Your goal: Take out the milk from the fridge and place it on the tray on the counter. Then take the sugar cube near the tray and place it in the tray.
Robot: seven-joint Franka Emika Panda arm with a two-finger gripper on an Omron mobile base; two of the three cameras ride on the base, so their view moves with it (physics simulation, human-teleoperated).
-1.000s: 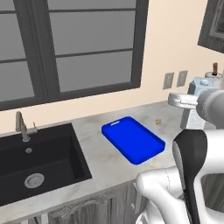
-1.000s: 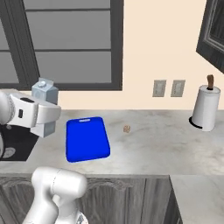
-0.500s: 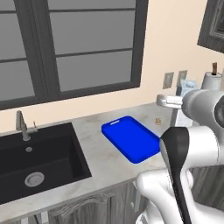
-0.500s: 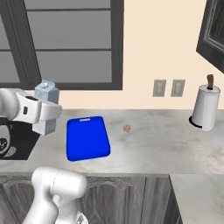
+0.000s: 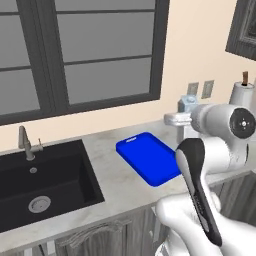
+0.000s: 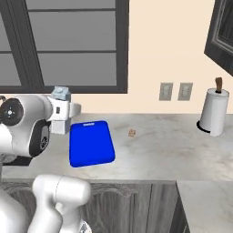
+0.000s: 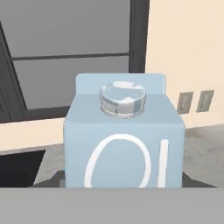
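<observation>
Free room and obstacles. The tray lies flat and bare on the counter, open from above. Beside it, toward the paper-towel roll, a broad stretch of worktop is broken only by the sugar cube, set apart from the tray's edge. The roll stands well clear by the wall. On the tray's other side the sink and faucet are found. Passage rearward is closed by wall and window.
</observation>
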